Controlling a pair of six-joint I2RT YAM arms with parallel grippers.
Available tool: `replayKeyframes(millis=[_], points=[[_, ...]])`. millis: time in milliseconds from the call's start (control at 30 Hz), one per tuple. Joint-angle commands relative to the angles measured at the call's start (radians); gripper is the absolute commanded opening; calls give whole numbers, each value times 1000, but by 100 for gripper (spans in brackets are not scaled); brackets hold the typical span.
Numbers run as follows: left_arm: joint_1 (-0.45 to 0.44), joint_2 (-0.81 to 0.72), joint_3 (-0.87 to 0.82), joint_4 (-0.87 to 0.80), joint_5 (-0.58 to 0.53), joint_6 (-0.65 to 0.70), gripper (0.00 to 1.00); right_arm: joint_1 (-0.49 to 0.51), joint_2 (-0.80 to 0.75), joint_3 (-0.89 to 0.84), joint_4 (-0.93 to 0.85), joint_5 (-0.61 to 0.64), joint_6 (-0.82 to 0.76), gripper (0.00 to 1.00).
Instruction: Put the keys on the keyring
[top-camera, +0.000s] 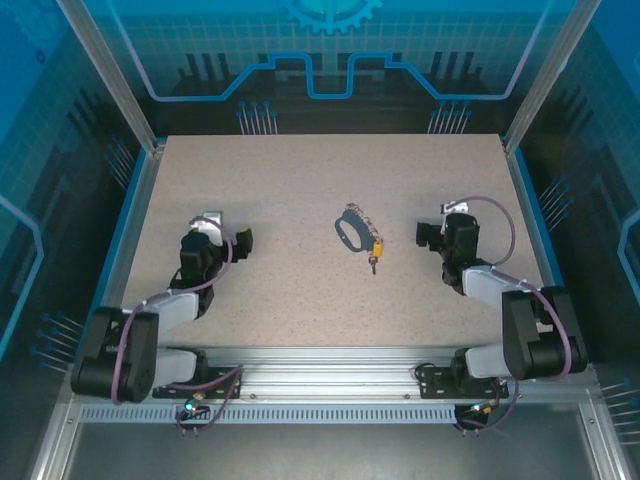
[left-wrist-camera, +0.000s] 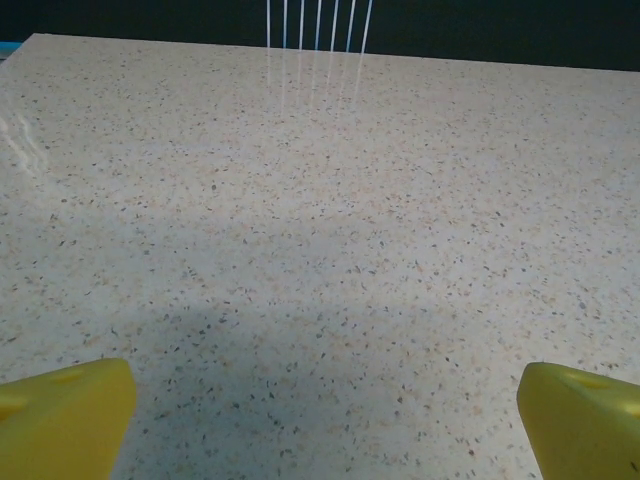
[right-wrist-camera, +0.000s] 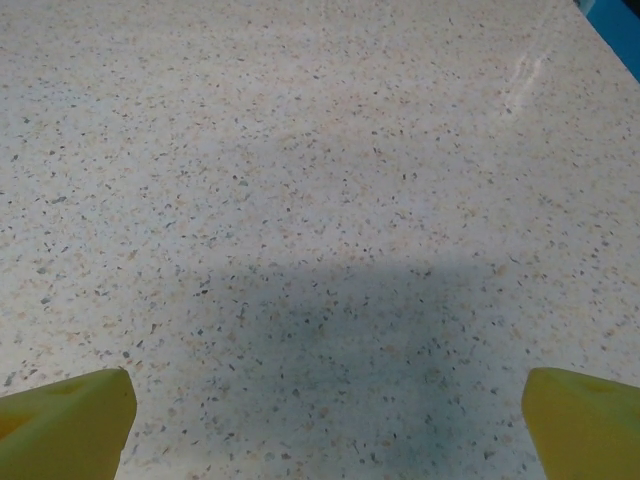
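Observation:
The keyring (top-camera: 349, 231), a dark oval strap loop with a short silvery chain (top-camera: 366, 229), lies flat at the middle of the speckled table (top-camera: 300, 170). A small key (top-camera: 375, 251) with a yellow head lies at the chain's near end, its dark shaft pointing toward the arms; I cannot tell whether it is threaded on. My left gripper (top-camera: 218, 236) hovers to the left of the keyring, open and holding nothing. Closer to the keyring, on its right, my right gripper (top-camera: 444, 233) is open too. In both wrist views the yellow fingertips (left-wrist-camera: 62, 418) (right-wrist-camera: 584, 422) stand far apart over bare tabletop.
Blue rails and aluminium posts (top-camera: 140, 120) border the table's left, right and far sides. A slotted metal rail (top-camera: 330, 362) carrying both arm bases runs along the near edge. Bare surface surrounds the keyring.

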Motion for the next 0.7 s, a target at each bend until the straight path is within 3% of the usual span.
replayKeyframes(millis=[0, 100, 200, 267, 367, 667], points=[[13, 45, 18, 106, 4, 29, 99, -33, 46, -51, 260, -96, -56, 100], [26, 147, -11, 271, 24, 41, 99, -25, 123, -109, 447, -170, -101, 100], [29, 286, -28, 459, 35, 51, 99, -33, 115, -83, 387, -213, -105, 100], [34, 247, 27, 280, 16, 28, 99, -37, 115, -79, 374, -225, -106, 100], [45, 251, 96, 160, 27, 22, 99, -35, 113, -68, 348, -219, -106, 100], [54, 259, 90, 184, 43, 18, 99, 5, 118, -65, 351, -144, -127, 100]])
